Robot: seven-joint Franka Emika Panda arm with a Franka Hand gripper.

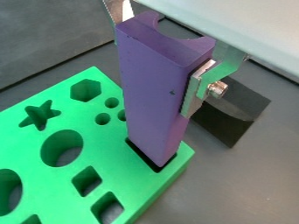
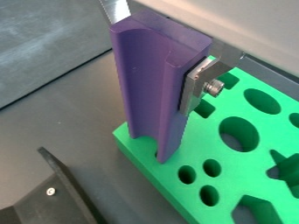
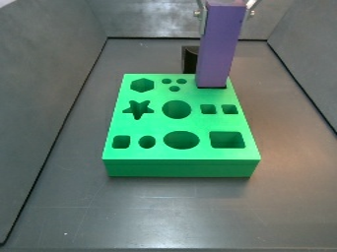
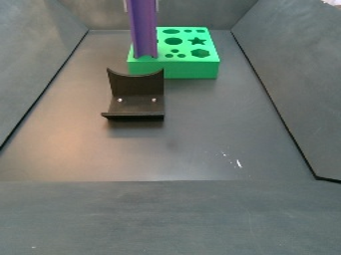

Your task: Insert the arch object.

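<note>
My gripper (image 1: 158, 61) is shut on a tall purple piece (image 1: 152, 87) and holds it upright. A semicircular groove runs down one face of it, which gives it an arch-shaped end, so this is the arch object. Its lower end is just over a hole at a corner of the green board (image 1: 35, 149). Both wrist views show a silver finger (image 2: 198, 83) pressed on its side. In a side view the piece (image 3: 220, 44) stands at the board's (image 3: 171, 167) back right, with the gripper (image 3: 224, 5) at its top. No small dark notched block is in view.
The dark fixture (image 4: 134, 100) stands on the floor beside the board (image 4: 200, 68), close to the purple piece (image 4: 140, 25); it also shows in the wrist views (image 1: 239, 109) (image 2: 47, 197) and behind the piece (image 3: 191, 57). Grey walls enclose the floor.
</note>
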